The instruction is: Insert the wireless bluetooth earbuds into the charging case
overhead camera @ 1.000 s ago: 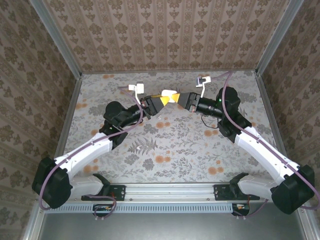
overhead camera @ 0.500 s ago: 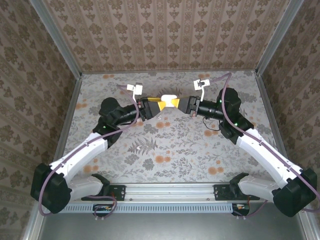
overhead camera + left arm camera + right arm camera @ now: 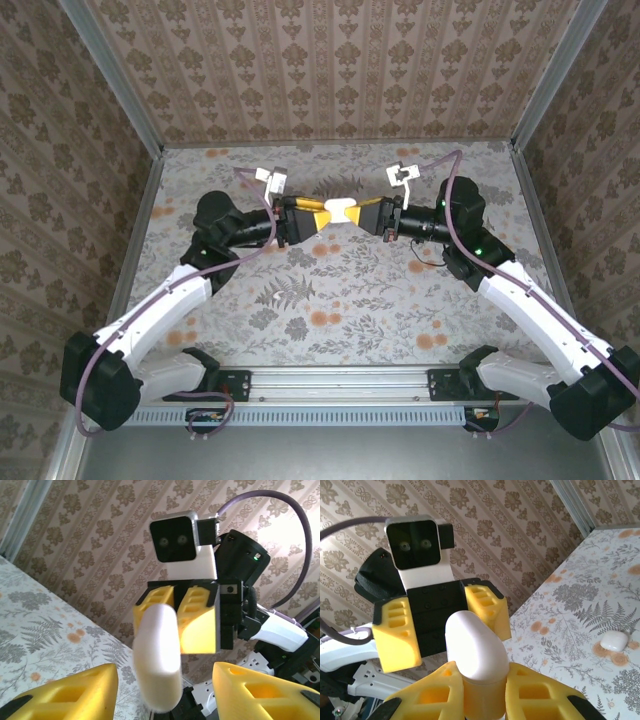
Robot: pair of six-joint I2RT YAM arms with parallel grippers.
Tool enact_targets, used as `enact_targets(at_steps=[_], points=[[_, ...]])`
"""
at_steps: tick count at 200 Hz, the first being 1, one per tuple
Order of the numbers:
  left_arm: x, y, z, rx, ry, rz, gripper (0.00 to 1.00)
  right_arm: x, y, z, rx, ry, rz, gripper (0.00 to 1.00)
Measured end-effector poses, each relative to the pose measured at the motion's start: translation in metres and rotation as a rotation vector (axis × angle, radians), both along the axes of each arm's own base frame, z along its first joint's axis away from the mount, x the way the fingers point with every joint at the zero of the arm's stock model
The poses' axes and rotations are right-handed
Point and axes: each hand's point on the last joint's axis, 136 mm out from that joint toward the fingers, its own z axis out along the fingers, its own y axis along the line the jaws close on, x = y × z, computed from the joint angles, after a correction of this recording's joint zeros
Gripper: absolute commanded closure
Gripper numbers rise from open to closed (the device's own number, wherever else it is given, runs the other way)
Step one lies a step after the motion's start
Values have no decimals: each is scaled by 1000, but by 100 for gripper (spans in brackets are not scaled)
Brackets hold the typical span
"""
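Left hand [image 3: 328, 214] and right hand [image 3: 358, 213] meet tip to tip above the counter [image 3: 400, 300], with a white charging case [image 3: 341, 208] between them. From the left wrist, its yellow fingers [image 3: 65, 692] stand spread, clear of the case. From the right wrist, that hand's fingers [image 3: 540, 690] clamp the case, and a second white case [image 3: 613, 641] lies on the counter.

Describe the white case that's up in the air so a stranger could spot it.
Above the middle of the floral table, toward the back wall, the two arms meet tip to tip. The white pebble-shaped case sits between their yellow fingers, clamped by the right gripper. Unlike the other white case lying on the table, it is off the surface.
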Motion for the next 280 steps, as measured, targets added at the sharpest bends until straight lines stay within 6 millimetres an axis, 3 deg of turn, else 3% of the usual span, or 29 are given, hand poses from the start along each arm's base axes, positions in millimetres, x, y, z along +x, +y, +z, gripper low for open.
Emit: enact_targets(at_steps=[57, 112, 144, 165, 187, 280], points=[[1, -17, -11, 19, 25, -44, 53, -2, 1, -3, -20, -4, 7, 89], [-2, -19, -11, 18, 25, -61, 82, -3, -1, -2, -24, -11, -3, 89], [-2, -19, -12, 25, 31, -61, 88, -3, -3, -3, -32, -16, -15, 89], [-2, -20, -13, 37, 26, -60, 93, -3, -3, -4, -37, -14, -19, 76], [-4, -22, -15, 56, -7, -62, 100, -3, -4, -6, -45, -6, -27, 70], [-16, -14, -23, 137, -237, -18, 100, -3, -5, -7, -77, 35, -47, 59]])
